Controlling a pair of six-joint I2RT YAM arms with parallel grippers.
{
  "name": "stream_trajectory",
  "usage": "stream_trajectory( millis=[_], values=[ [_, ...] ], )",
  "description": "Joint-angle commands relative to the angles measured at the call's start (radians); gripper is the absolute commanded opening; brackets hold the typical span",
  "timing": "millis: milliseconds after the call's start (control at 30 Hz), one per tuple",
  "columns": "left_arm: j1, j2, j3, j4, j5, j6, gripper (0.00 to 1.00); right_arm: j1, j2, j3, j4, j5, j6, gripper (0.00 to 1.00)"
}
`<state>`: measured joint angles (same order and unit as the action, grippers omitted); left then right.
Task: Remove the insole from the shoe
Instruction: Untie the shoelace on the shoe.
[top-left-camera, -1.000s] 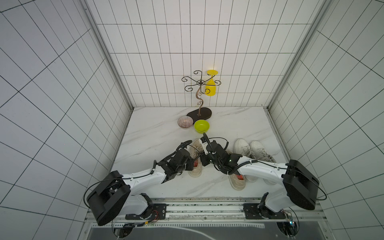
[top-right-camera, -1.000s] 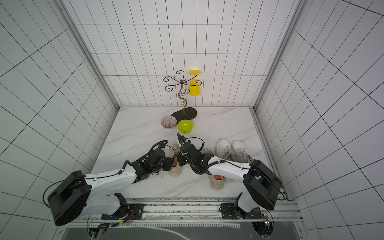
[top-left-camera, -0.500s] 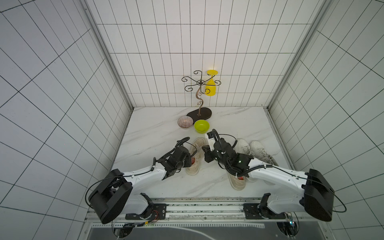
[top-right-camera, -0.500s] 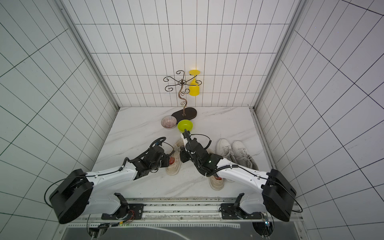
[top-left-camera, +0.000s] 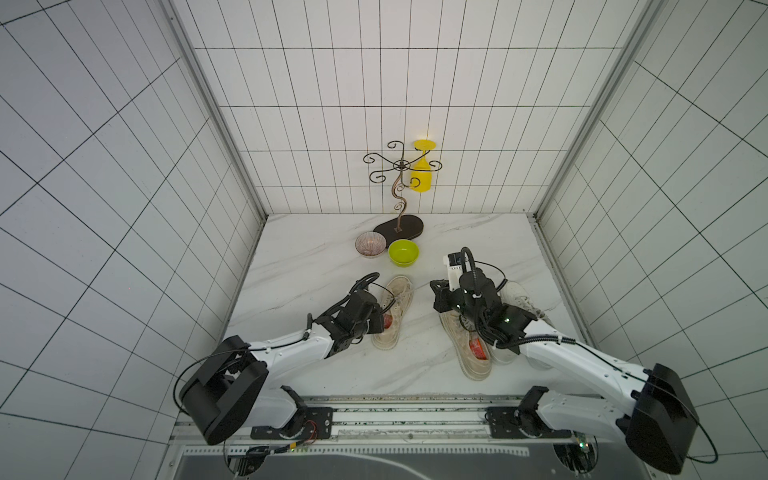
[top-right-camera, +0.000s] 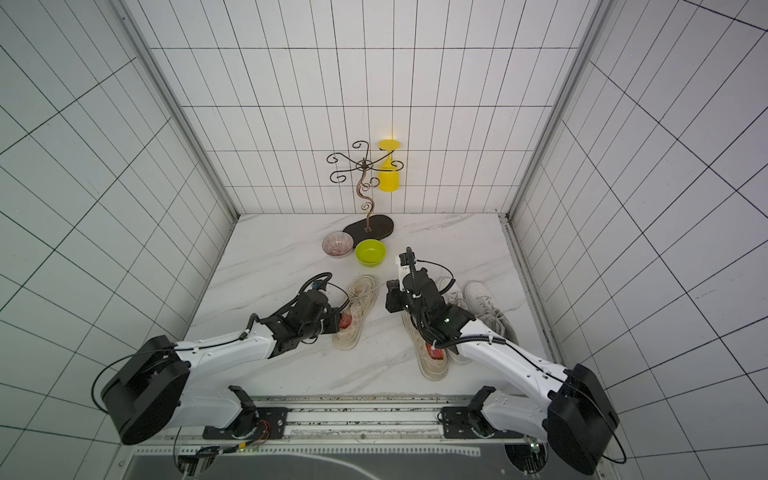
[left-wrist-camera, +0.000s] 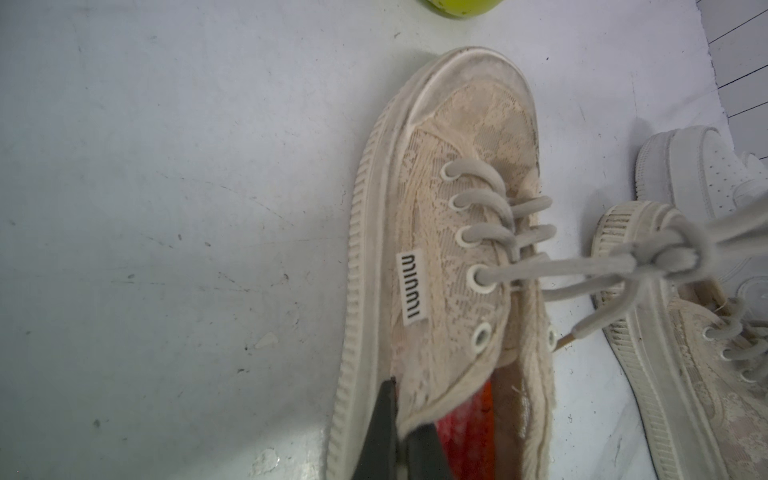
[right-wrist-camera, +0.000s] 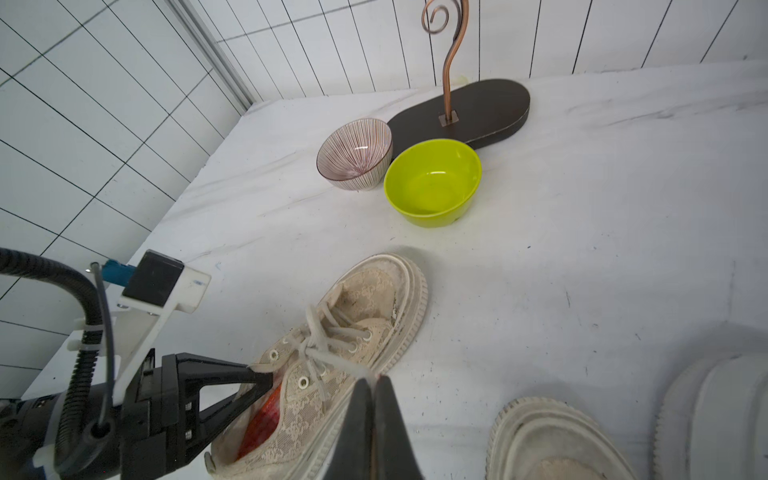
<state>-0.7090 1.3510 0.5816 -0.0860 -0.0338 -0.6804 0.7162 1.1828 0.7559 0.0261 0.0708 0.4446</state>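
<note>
Beige shoes two, white shoes two, bowls two; left claw pinches one beige shoe, right claw its lace.

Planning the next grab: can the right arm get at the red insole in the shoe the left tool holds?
Probably not yet: the right tool is shut on the lace, beside the shoe. The insole itself lies exposed in the opening, next to the left tool pinching the shoe's edge.
</note>
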Motion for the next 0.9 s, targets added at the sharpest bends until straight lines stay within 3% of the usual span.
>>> stream_trajectory(
  millis=[0,200,333,733,867],
  values=[
    [-0.034,0.018,0.025,-0.028,-0.042,0.039,0.00,-0.056,0.039,0.027,-0.021,-0.110,0.035,0.00],
    [-0.033,-0.009,-0.013,-0.059,-0.118,0.040,0.00,-0.125,-0.022,-0.010,-0.011,-0.060,0.058,0.00],
    [-0.023,-0.011,-0.028,-0.046,-0.099,0.069,0.00,-0.191,-0.018,-0.004,-0.009,-0.142,0.073,0.00],
    [-0.056,-0.074,-0.043,0.038,0.046,0.155,0.00,-0.195,0.230,0.148,-0.036,-0.182,0.038,0.01],
    [-0.065,-0.096,-0.055,0.044,0.055,0.163,0.00,-0.192,0.305,0.211,-0.093,-0.164,0.010,0.36]
  ],
)
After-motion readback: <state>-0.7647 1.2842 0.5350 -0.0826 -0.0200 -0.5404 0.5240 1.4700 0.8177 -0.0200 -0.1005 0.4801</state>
